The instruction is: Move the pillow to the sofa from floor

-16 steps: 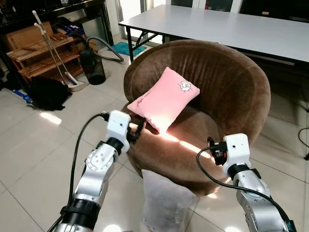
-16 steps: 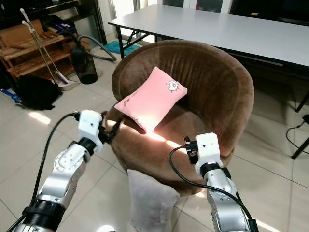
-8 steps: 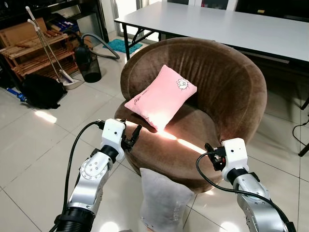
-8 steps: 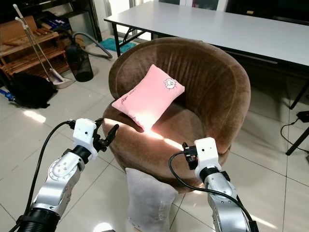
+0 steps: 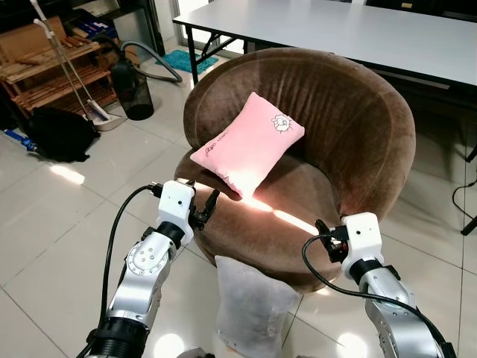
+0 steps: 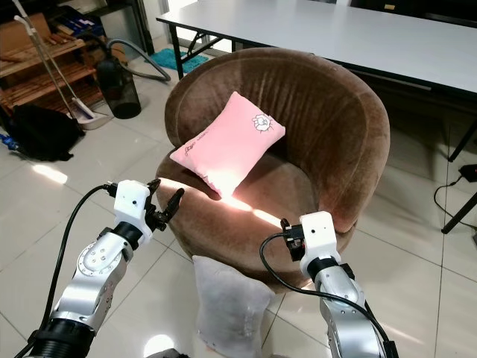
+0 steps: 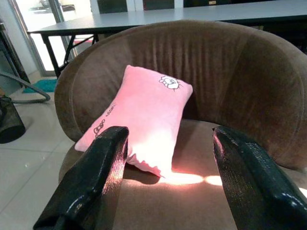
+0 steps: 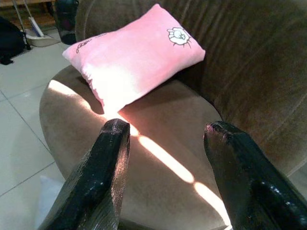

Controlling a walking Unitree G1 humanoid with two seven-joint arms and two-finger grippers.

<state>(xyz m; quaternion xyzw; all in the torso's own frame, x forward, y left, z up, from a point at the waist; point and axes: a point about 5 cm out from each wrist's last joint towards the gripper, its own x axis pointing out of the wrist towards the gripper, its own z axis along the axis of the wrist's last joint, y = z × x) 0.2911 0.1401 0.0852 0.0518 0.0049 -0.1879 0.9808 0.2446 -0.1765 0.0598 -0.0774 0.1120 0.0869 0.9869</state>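
A: Setting recorded: tiled floor (image 5: pixel 52 246), a long white table (image 5: pixel 358 30) at the back, a black bin (image 5: pixel 134 93) and cleaning tools off to the robot's left.

B: Seat entered: a round brown sofa (image 5: pixel 350 127), sunlit across the cushion. A pink pillow (image 5: pixel 250 145) is propped against its backrest.

A: Item to be moved?

B: A grey pillow (image 5: pixel 250 302) is listed on the floor, upright, leant against the sofa's front edge. It is placed low between the two arms, just below the seat.

A: Grippers?

B: The left gripper (image 5: pixel 201 212) is held at the seat's left front edge, fingers (image 7: pixel 96 167) spread wide, nothing grasped. The right gripper (image 8: pixel 163 167) is held over the seat's right front, likewise parted and empty.

A: Deciding relation?

B: The grey pillow is found below and behind both grippers, nearer the robot's body. Its long axis is judged roughly vertical. The left gripper is judged slightly nearer its top edge, so a downward, inward reach would be required.
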